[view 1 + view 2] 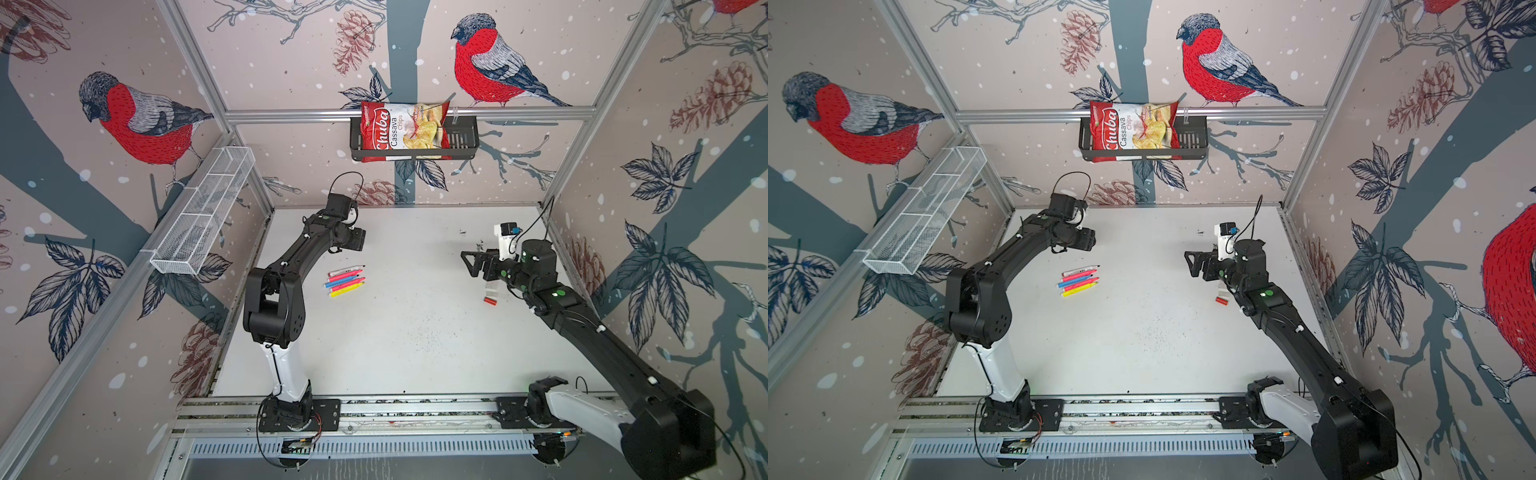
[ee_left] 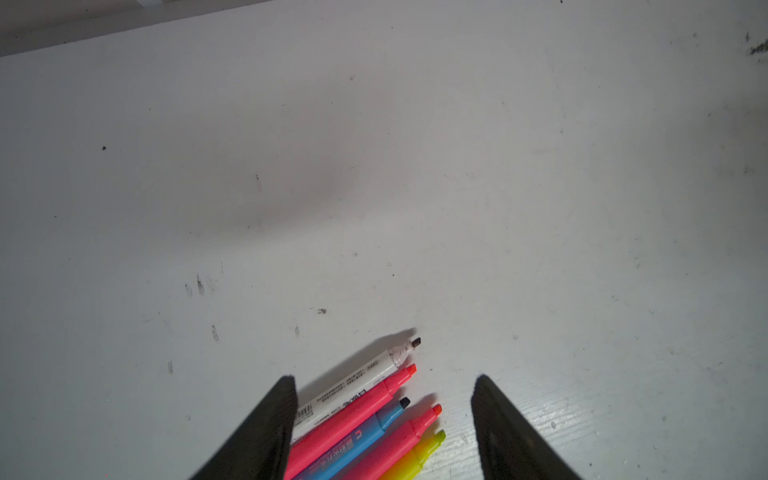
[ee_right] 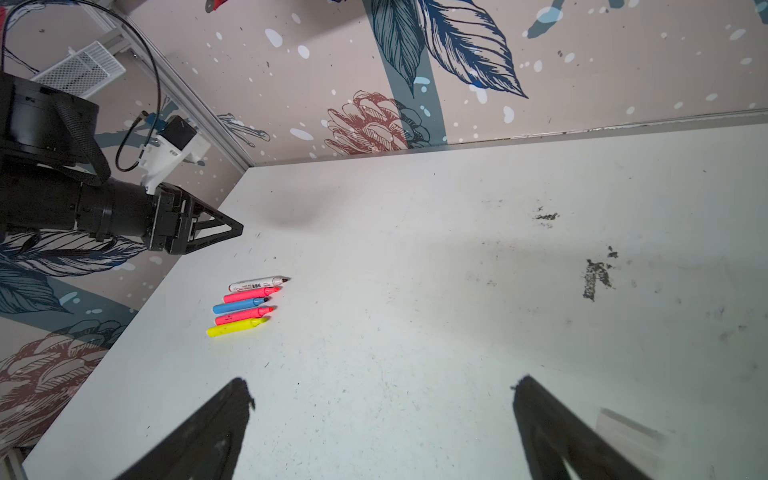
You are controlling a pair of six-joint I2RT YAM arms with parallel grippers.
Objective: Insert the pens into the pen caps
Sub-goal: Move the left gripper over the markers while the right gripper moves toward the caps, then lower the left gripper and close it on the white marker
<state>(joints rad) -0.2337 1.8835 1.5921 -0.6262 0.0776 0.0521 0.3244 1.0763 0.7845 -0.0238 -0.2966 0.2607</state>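
Pens [image 2: 365, 424], five slim plastic barrels laid side by side with bare tips, lie on the surface [image 1: 415, 332] under the left pincer [image 2: 384, 377], whose dark wedge-shaped fingers stand apart, gripping nothing. The right pincer [image 3: 383, 380] gapes wide, also holding nothing, with the pen caps [image 1: 491, 296], short whitish tubes and one red, just beside it near the right wall. Open, scuffed white surface separates the two groups.

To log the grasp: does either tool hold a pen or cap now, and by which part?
Nothing is held. The left tool is open near the pens; the right tool is open, empty.
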